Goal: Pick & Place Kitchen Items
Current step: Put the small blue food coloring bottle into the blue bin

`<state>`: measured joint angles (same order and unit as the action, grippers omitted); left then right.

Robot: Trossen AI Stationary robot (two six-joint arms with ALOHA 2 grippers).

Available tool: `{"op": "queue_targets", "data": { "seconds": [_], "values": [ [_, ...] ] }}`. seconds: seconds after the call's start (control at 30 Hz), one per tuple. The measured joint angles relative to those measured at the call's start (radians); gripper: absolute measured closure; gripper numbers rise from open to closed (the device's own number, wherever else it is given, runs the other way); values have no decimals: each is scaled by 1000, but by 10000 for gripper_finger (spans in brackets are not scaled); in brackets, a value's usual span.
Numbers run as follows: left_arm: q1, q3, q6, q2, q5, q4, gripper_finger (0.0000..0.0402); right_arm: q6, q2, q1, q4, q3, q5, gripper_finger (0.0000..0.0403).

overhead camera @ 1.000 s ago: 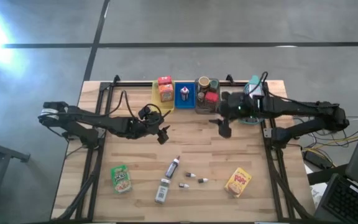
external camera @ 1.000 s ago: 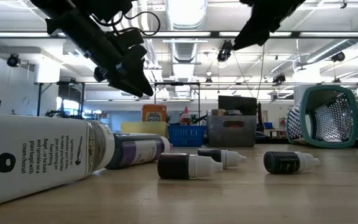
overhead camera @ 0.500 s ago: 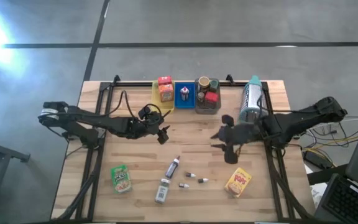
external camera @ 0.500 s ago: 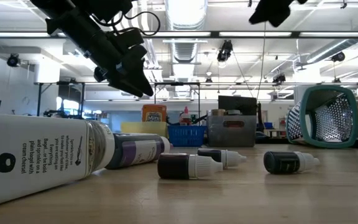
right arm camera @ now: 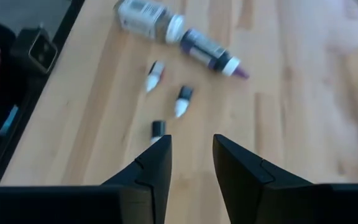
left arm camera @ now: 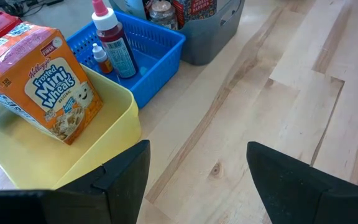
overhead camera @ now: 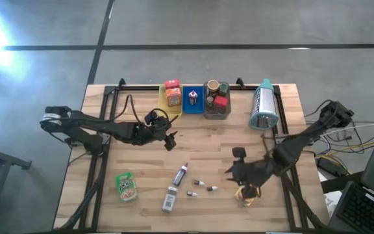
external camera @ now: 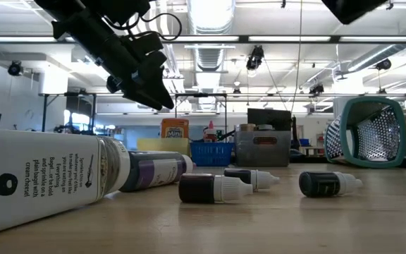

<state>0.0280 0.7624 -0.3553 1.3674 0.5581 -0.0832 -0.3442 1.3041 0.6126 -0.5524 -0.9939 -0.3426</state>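
Note:
Kitchen items lie on the near half of the table: a green pouch [overhead camera: 126,186], a small jar [overhead camera: 169,199], a slim dark bottle [overhead camera: 181,174], three tiny vials [overhead camera: 200,184] and a yellow pouch [overhead camera: 247,192]. My right arm partly covers the yellow pouch. My right gripper [overhead camera: 231,173] [right arm camera: 191,155] hangs open above the table, between the vials [right arm camera: 182,102] and the yellow pouch, with nothing between its fingers. My left gripper [overhead camera: 170,140] [left arm camera: 194,180] stands open and empty in the air just in front of the yellow tray [left arm camera: 104,118].
A yellow tray [overhead camera: 163,104], a blue tray [overhead camera: 193,104] and a grey tray [overhead camera: 217,114] line the far edge, each with items inside. A metal grater with a teal rim [overhead camera: 263,107] lies on its side at the far right. Bare wood lies mid-table.
My right gripper has swung from beside the grey tray toward the table's near edge, sinking a little and turning. It now hangs over the spot between the vials and the yellow pouch. The grater, which the arm covered before, now shows.

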Motion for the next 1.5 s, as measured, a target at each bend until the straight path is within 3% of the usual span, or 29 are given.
{"op": "queue_targets", "data": {
  "seconds": [0.37, 0.57, 0.9, 1.13, 1.33, 1.5],
  "values": [
    [0, 0, 0, 0, 0, 0, 128, -151, 205, 86, 20, 0, -2, 324],
    [0, 0, 0, 0, 0, 0, 128, -146, 316, 110, 122, 0, -110, 331],
    [0, 0, 0, 0, 0, 0, 128, -152, 344, 130, 261, 107, -204, 265],
    [0, 0, 0, 0, 0, 0, 128, -153, 290, 130, 573, 276, -163, 218],
    [0, 0, 0, 0, 0, 0, 128, -127, 294, 129, 770, 372, -156, 202],
    [0, 0, 0, 0, 0, -3, 128, -120, 297, 124, 831, 404, -156, 200]
  ]
}}
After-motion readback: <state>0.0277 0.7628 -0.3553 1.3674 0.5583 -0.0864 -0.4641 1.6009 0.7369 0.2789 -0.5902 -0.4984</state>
